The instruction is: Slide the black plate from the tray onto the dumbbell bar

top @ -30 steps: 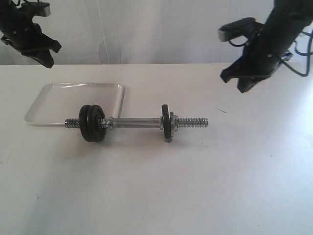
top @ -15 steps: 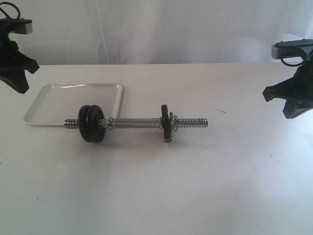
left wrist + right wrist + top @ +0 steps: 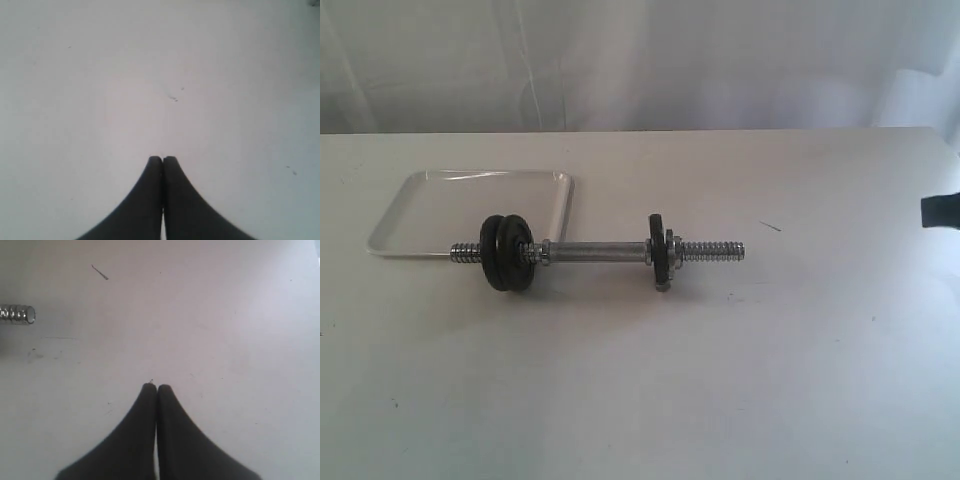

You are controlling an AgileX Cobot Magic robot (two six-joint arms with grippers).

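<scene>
Pale speckled tabletop [image 3: 720,380] (white tray [image 3: 435,210] on it), creased curtain [image 3: 620,60] behind.

Exterior frontal, raised, wrists face down, right shares dumbbell bar [image 3: 17,314]

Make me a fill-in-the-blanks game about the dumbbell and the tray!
1. The discs on the dumbbell bar are coloured ____.
2. In the exterior view, the tray is near the bar's ____ end.
3. The left gripper and the right gripper both have their jaws ____.

Missing words: black; left; shut.
</scene>
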